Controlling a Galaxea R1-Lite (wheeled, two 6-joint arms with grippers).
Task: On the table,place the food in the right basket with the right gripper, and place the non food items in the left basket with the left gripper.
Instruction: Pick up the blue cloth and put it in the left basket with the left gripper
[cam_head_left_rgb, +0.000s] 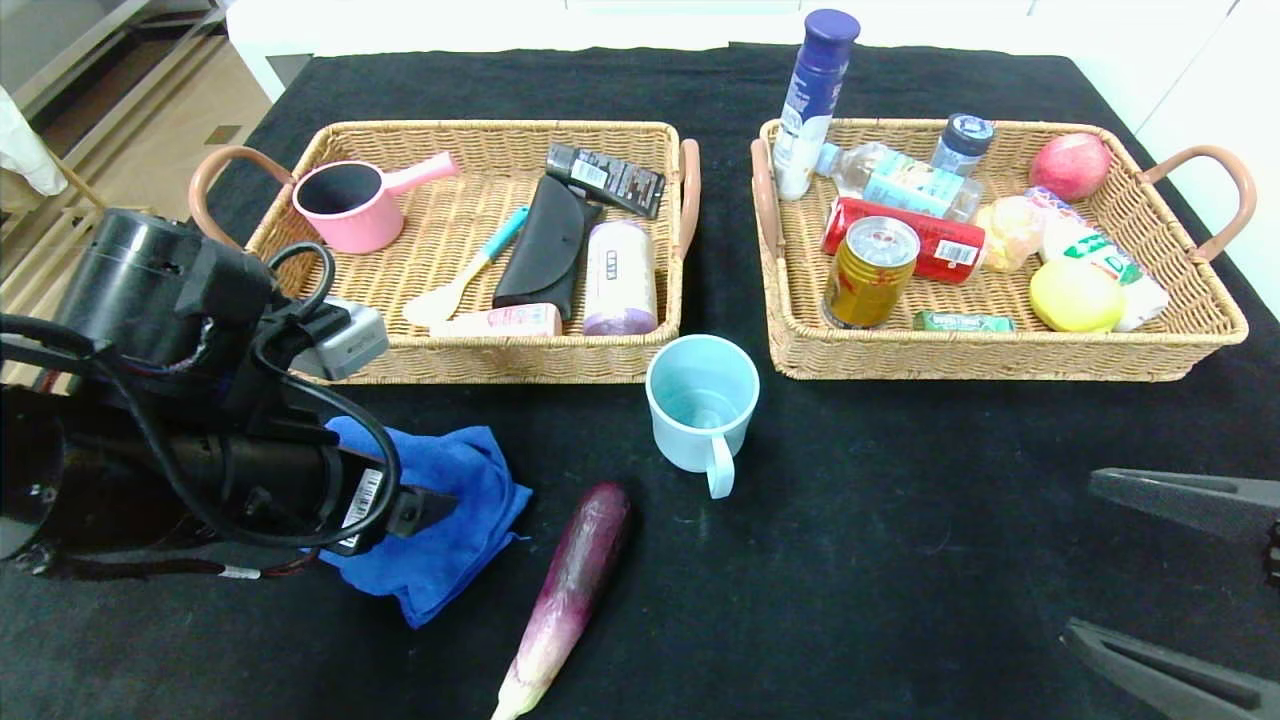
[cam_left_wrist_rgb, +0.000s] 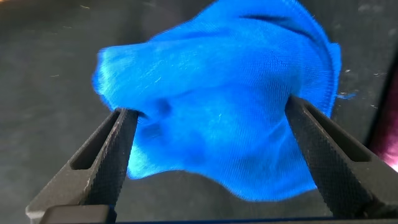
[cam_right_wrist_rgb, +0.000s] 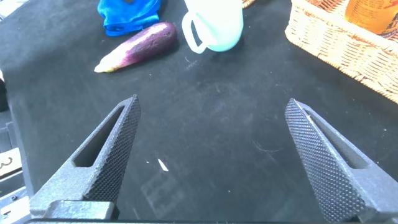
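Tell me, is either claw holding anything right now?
No. The left gripper stands open around the blue cloth, not yet closed. The right gripper is open over bare table.

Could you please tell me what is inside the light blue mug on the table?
The light blue mug looks empty; only its pale bottom shows. Its near inner wall is hidden by the rim.

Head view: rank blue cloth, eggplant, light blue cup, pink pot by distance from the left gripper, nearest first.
1. blue cloth: directly under the open left gripper.
2. eggplant: on the table just right of the cloth.
3. light blue cup: farther right, between the baskets' front corners.
4. pink pot: in the left basket, at its far-left corner.
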